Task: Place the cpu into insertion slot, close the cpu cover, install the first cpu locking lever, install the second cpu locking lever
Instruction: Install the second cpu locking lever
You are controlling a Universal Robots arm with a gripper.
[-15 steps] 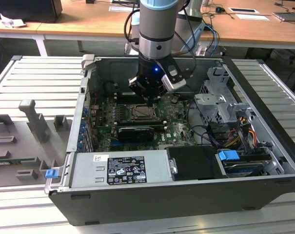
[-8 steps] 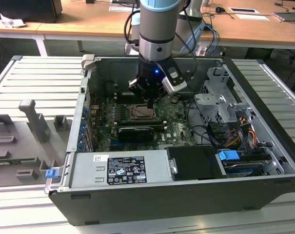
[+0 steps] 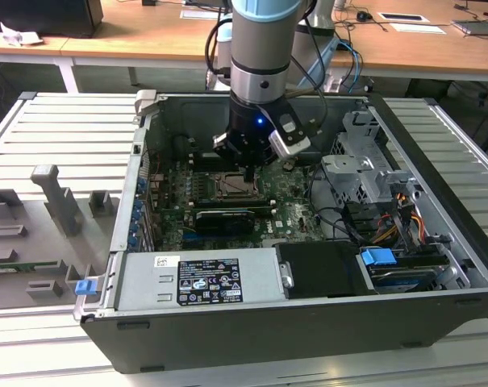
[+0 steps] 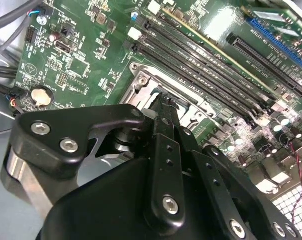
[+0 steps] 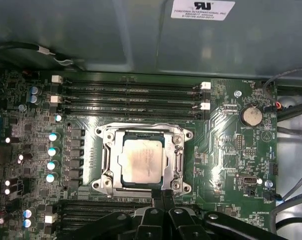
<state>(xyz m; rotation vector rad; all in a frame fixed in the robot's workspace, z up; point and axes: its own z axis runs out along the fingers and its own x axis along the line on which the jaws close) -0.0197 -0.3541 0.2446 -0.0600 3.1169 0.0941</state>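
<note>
While the arm hangs low inside the open computer case (image 3: 308, 314), its gripper (image 5: 162, 196) sits at the edge of the insertion slot (image 5: 105, 165), fingers pressed together and holding nothing.

In the first wrist view the cpu (image 5: 139, 161), a pale square chip, already lies flat in the slot, with the cpu cover (image 5: 179, 162) closed down around it as a grey metal frame. In the exterior view the socket lies near the middle of the motherboard (image 3: 296, 205), directly under the gripper.

The step in hand looks like a locking lever, though neither lever can be made out clearly. Doing it well likely means pushing with the closed fingertips steadily along the frame's edge, without scraping the memory slots (image 5: 131, 97) nearby.
</note>
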